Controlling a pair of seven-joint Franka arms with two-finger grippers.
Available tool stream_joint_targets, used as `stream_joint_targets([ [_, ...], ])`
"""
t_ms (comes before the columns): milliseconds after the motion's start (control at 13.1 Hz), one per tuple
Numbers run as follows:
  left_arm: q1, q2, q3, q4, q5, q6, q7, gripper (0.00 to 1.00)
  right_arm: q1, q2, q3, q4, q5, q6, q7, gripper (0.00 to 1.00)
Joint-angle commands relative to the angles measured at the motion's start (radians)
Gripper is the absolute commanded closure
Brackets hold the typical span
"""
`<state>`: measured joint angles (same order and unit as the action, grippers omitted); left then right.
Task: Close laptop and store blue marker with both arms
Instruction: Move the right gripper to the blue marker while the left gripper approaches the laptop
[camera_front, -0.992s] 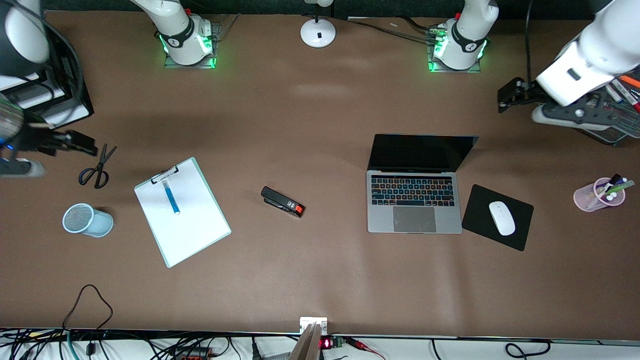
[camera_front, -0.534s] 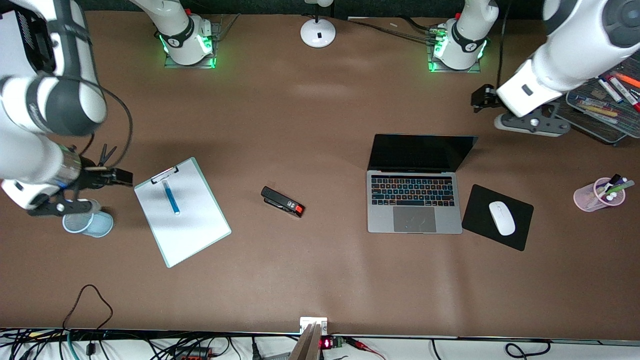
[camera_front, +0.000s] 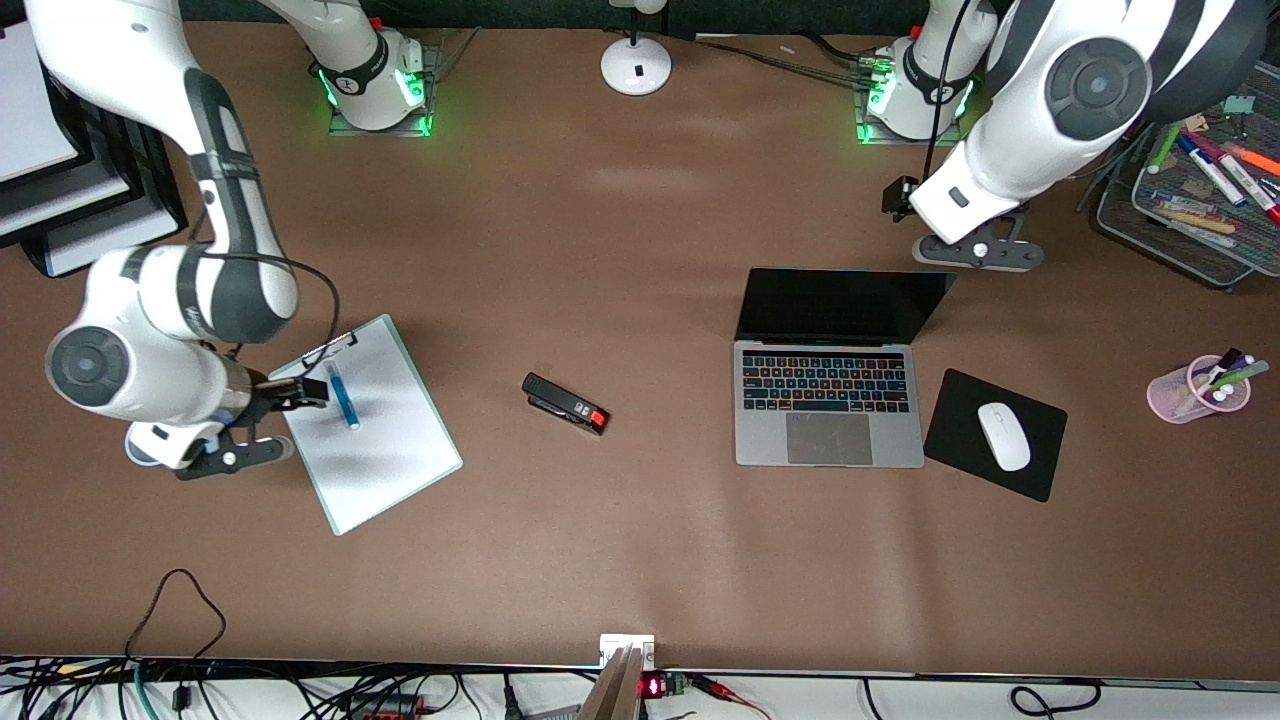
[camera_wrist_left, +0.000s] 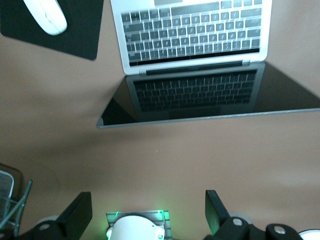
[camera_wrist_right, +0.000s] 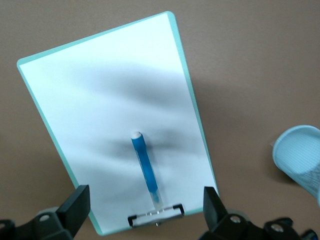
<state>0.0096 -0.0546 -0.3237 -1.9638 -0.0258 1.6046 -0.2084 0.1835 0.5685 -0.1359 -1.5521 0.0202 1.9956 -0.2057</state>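
A: How far along is it?

B: Hardly begun, by my reckoning. The laptop (camera_front: 830, 370) stands open, its screen up and the keys showing, and nothing touches it. The blue marker (camera_wrist_right: 145, 170) lies on the clipboard (camera_wrist_right: 90, 105), its end up against the clip – not picked up, not stored.

A: And the grippers?

B: Both have their fingers spread wide and hold nothing. The left gripper (camera_wrist_left: 148, 212) hovers over the bare table by the laptop's raised lid; from its wrist camera the screen's top edge lies just ahead of the fingers. The right gripper (camera_wrist_right: 145, 210) hangs over the clipboard's clip end, and the marker runs out from between its fingers.

A: So what is left?

B: Everything – push the lid down, grasp the marker, carry it off. The light-blue mesh cup (camera_wrist_right: 300, 157) lying beside the clipboard, close to the right gripper, may be where it goes, though I cannot be sure.
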Motion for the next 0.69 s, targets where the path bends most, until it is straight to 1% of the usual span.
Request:
stream_joint_targets([
  [0, 0.001, -0.011, -0.012, -0.062, -0.032, 0.015, -0.005, 0.00, 0.004, 0.043, 0.001, 0.004, 0.018, 0.054, -0.070, 0.00],
  [153, 0.001, 0.004, -0.014, -0.092, -0.043, 0.035, -0.005, 0.00, 0.004, 0.076, 0.001, 0.003, 0.023, 0.109, -0.115, 0.00],
  [229, 0.001, 0.005, -0.014, -0.119, -0.071, 0.067, -0.005, 0.00, 0.004, 0.085, 0.001, 0.003, 0.038, 0.123, -0.115, 0.00],
  [381, 0.000, 0.006, -0.014, -0.173, -0.078, 0.142, -0.019, 0.00, -0.001, 0.115, 0.001, 0.004, 0.101, 0.137, -0.118, 0.00],
  [458, -0.003, 0.006, -0.015, -0.193, -0.078, 0.174, -0.023, 0.00, 0.001, 0.128, 0.001, 0.004, 0.112, 0.137, -0.120, 0.00],
  [610, -0.007, 0.024, -0.052, -0.205, -0.080, 0.207, -0.075, 0.00, 0.008, 0.134, 0.001, 0.004, 0.104, 0.129, -0.123, 0.00],
])
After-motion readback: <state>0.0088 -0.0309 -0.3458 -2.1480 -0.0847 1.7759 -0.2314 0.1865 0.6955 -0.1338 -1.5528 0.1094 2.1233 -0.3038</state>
